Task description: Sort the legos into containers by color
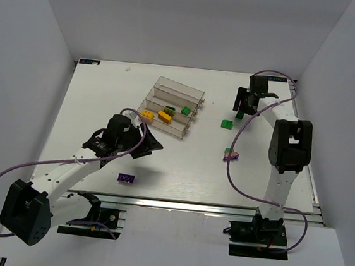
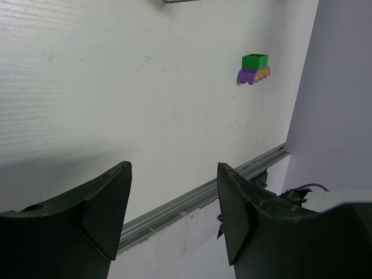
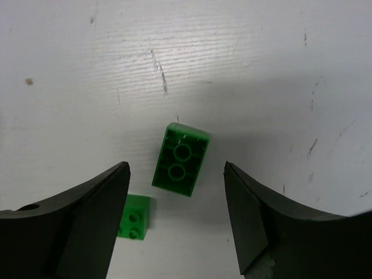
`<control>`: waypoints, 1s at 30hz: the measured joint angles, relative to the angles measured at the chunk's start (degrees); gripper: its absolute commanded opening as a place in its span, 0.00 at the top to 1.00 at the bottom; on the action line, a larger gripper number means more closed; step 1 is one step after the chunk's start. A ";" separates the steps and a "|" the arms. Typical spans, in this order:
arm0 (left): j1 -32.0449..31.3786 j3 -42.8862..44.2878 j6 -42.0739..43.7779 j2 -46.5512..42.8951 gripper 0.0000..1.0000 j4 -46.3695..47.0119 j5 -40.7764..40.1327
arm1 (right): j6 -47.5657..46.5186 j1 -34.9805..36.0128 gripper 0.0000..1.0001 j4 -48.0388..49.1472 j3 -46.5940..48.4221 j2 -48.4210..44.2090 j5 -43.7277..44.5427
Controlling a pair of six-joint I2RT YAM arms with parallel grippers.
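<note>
Straddling an upturned green brick (image 3: 181, 158), jaws of the right arm (image 1: 288, 148) stand released, like those of the left arm (image 1: 65, 175).

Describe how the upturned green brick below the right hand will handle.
The green brick looks like rigid moulded plastic, so it probably won't flex. Its hollow underside faces up, suggesting it's light. Lying flat with boxy sides, it should slide rather than roll.

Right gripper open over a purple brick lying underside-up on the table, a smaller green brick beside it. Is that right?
Not quite. The right wrist view shows that the brick under the open right gripper is green, not purple. The rest stands: it lies underside-up on the table, with a smaller green brick beside it.
</note>
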 measured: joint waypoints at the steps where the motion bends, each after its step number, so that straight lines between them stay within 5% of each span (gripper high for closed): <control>1: 0.00 0.00 -0.07 0.00 0.30 -0.09 -0.02 | -0.09 0.00 0.32 0.22 0.59 0.72 0.52; 24: 0.00 2.45 0.09 2.58 0.30 -1.46 -0.04 | 0.13 -0.02 0.51 1.18 1.25 4.63 1.73; 27: 0.00 2.45 0.09 2.58 0.30 -1.51 -0.04 | 0.11 -0.02 0.56 1.20 1.25 4.70 1.22; 30: 0.00 2.49 0.11 2.58 0.30 -1.55 -0.04 | -0.04 -0.02 0.73 1.29 1.25 4.70 0.28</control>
